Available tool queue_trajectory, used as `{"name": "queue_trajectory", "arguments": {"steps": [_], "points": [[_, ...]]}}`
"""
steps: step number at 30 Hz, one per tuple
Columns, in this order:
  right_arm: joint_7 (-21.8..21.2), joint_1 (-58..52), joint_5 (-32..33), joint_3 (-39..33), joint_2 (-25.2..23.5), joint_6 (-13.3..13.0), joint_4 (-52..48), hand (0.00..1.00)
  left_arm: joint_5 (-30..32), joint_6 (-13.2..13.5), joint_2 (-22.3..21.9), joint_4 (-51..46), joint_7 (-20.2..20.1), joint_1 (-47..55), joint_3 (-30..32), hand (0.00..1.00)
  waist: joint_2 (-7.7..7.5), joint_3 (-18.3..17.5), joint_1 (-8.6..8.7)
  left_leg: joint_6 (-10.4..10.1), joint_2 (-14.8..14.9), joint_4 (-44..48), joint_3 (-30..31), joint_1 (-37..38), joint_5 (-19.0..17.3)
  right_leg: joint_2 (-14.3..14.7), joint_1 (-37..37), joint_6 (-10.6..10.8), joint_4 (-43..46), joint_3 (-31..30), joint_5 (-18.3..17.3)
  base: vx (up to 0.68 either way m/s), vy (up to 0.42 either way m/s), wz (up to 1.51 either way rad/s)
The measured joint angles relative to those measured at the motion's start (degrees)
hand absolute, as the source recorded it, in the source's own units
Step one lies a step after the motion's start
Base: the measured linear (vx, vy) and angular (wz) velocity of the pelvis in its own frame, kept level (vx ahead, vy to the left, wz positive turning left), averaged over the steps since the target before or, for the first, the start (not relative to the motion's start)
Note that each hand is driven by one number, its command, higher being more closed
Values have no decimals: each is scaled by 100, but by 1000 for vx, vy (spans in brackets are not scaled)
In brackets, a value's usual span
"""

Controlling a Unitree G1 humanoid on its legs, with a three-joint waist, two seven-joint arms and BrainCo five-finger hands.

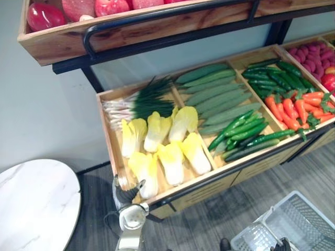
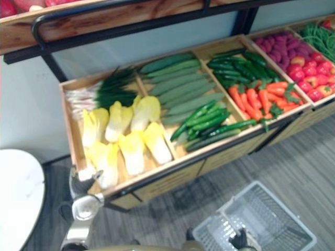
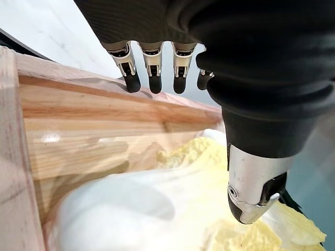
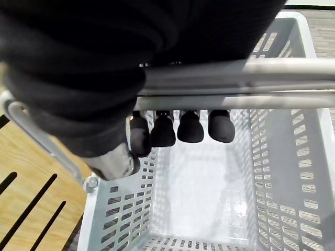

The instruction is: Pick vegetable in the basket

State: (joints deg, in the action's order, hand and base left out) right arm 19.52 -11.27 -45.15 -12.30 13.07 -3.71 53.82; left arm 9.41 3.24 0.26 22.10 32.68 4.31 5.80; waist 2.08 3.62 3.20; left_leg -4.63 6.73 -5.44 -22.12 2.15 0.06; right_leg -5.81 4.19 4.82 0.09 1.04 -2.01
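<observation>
Several pale yellow napa cabbages [image 1: 157, 149] lie in the left compartment of the wooden display crate [image 1: 110, 141]. My left hand [image 1: 127, 192] hovers at that compartment's front left corner, beside the nearest cabbage [image 1: 146, 175]. In the left wrist view its fingers [image 3: 152, 73] are straight above the wooden wall and its thumb [image 3: 256, 188] hangs over the white and yellow cabbage [image 3: 172, 209], holding nothing. My right hand [image 2: 241, 239] is shut on the metal handle [image 4: 235, 83] of the grey plastic basket [image 2: 272, 212], which hangs low at the right with nothing inside.
Spring onions [image 1: 136, 102] lie behind the cabbages. To the right come cucumbers [image 1: 214, 94], green peppers [image 1: 241, 133], carrots [image 1: 296, 107] and red produce [image 1: 314, 57]. An upper shelf [image 1: 78, 39] with red fruit overhangs the crate. A white round table [image 1: 34, 204] stands at lower left.
</observation>
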Motion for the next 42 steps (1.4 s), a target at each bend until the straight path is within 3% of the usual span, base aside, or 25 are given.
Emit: {"name": "queue_trajectory", "arguments": {"steps": [19, 28, 41, 42], "points": [[114, 41, 0, 161, -12, -6, -4, 100, 27, -8, 13, -104, -383, -17, -496, 0, 2, 79, 132, -26, 48, 0, -77, 51, -20, 44, -28, 0, 7, -85, 0, 6, -6, -2], [141, 41, 0, 161, -12, -12, -7, 100, 29, -9, 19, 167, -334, -117, -484, 0, 14, 82, 134, -46, 61, 1, -133, 29, -33, 65, 56, 0, 18, -147, 0, -3, -5, -2], [293, 41, -1, 201, -8, -6, 5, 100, 23, 3, 221, 1527, 32, -675, -166, 0, 51, 122, 138, -81, 62, 1, -215, 23, -58, 95, 81, 0, 12, -194, 0, 5, -8, -2], [320, 42, -1, 200, 0, -1, 8, 100, 23, 14, 224, 1712, 82, -751, -124, 100, 72, 129, 137, -83, 62, 1, -220, 31, -58, 95, 78, 0, 12, -198, 0, 0, 0, 0]]}}
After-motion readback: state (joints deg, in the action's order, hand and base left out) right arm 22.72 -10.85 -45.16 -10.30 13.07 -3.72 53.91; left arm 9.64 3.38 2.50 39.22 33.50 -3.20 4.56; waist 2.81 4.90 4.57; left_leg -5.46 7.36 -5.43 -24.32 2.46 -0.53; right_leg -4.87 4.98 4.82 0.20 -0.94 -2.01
